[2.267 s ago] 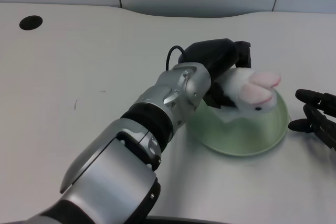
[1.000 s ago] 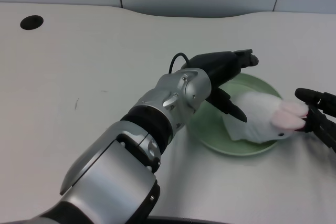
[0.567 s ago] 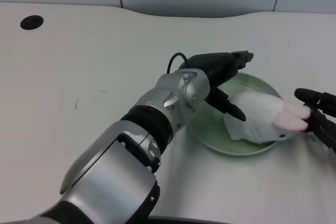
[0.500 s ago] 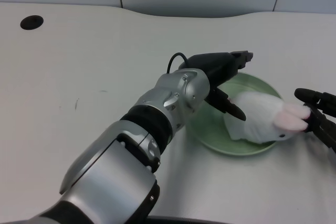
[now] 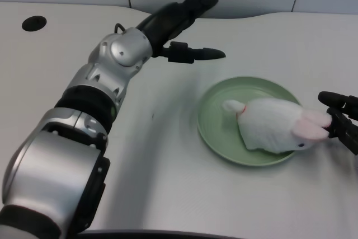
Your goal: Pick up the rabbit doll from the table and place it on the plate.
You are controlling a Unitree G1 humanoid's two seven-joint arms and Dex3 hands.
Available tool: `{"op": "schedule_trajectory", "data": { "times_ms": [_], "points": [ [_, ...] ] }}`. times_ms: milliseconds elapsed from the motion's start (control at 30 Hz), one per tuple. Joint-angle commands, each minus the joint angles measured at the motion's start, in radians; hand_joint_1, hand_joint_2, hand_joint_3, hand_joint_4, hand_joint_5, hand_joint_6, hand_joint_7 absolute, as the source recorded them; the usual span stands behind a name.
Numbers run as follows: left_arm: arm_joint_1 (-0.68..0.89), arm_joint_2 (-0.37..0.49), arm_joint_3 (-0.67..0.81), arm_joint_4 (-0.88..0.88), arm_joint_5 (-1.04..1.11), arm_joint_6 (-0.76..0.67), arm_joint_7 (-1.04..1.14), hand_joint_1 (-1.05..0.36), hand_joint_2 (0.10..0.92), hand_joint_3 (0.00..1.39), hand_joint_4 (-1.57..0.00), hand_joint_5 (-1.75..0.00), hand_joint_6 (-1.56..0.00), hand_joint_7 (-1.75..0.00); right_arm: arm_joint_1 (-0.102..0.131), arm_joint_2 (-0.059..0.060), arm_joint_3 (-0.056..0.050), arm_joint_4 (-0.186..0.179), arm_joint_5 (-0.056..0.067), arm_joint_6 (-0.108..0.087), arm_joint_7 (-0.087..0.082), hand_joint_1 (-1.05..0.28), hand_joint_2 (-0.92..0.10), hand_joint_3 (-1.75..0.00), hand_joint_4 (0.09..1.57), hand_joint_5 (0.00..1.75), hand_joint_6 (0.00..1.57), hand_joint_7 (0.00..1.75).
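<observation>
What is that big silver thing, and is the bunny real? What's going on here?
The silver thing is a robot's left arm. The camera sits up on the robot's head or chest and looks down, so you see the table the way the robot does. At the end of the arm is its black left hand, lifted above the white table with its fingers spread apart, holding nothing. The bunny is a toy, a soft white rabbit doll with pink ears. It lies on its side on a green plate, ears poking over the plate's edge. At the far right you can just see the robot's right hand, close to those ears. There is also a round black hole in the table's far corner.
</observation>
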Motion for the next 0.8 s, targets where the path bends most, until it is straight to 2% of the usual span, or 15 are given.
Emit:
{"op": "schedule_trajectory", "data": {
  "times_ms": [33,67,167,267,333,433,500,600,733,800],
  "points": [
    [0.043,0.057,0.045,-0.026,-0.048,-0.021,-0.041,-0.78,0.921,0.29,-0.07,-0.04,-0.09,-0.04,-0.015,-0.027,-0.009,0.021,0.003,-0.002,0.013,-0.43,-0.92,-0.25,0.73,0.89,0.99,0.01],
    [0.05,0.069,0.052,-0.032,-0.055,-0.026,-0.046,-0.77,0.921,0.3,-0.09,-0.05,-0.1,-0.04,-0.017,-0.029,-0.01,0.025,0.002,-0.002,0.014,-0.44,-0.92,-0.24,0.74,0.87,0.99,0.01],
    [0.083,0.102,0.076,-0.054,-0.081,-0.041,-0.063,-0.75,0.921,0.3,-0.11,-0.07,-0.12,-0.04,-0.02,-0.034,0.001,0.029,-0.013,-0.008,0.006,-0.45,-0.92,-0.24,0.74,0.85,0.99,0.01],
    [0.15,0.154,0.108,-0.094,-0.12,-0.067,-0.108,-0.76,0.921,0.32,-0.17,-0.09,-0.17,-0.05,-0.019,-0.033,-0.001,0.032,-0.012,-0.02,0.014,-0.43,-0.92,-0.24,0.77,0.85,1.0,0.01],
    [0.19,0.173,0.135,-0.126,-0.155,-0.053,-0.127,-0.75,0.921,0.31,-0.22,-0.11,-0.22,-0.06,-0.02,-0.034,0.004,0.033,-0.02,-0.021,0.005,-0.44,-0.92,-0.24,0.76,0.85,0.99,0.01],
    [0.216,0.18,0.148,-0.156,-0.181,-0.031,-0.141,-0.73,0.921,0.28,-0.27,-0.14,-0.27,-0.06,-0.021,-0.034,0.004,0.034,-0.027,-0.02,0.001,-0.44,-0.92,-0.24,0.76,0.84,0.99,0.01],
    [0.273,0.187,0.17,-0.21,-0.215,-0.009,-0.15,-0.71,0.921,0.28,-0.32,-0.16,-0.3,-0.07,-0.02,-0.034,0.004,0.032,-0.029,-0.017,-0.001,-0.44,-0.92,-0.24,0.76,0.83,0.99,0.01],
    [0.433,0.199,0.221,-0.371,-0.292,0.076,-0.158,-0.6,0.921,0.28,-0.53,-0.28,-0.44,-0.08,-0.017,-0.033,0.004,0.025,-0.03,-0.015,-0.005,-0.44,-0.92,-0.24,0.75,0.82,0.98,0.0],
    [0.565,0.195,0.242,-0.543,-0.345,0.19,-0.158,-0.59,0.921,0.29,-0.58,-0.32,-0.48,-0.08,-0.015,-0.032,0.001,0.024,-0.028,-0.02,-0.001,-0.44,-0.92,-0.24,0.76,0.83,0.98,0.0],
    [0.625,0.193,0.25,-0.609,-0.365,0.227,-0.156,-0.58,0.921,0.3,-0.59,-0.4,-0.52,-0.06,-0.016,-0.032,-0.001,0.025,-0.025,-0.017,0.002,-0.44,-0.92,-0.24,0.76,0.83,0.98,0.0]
  ]
}}
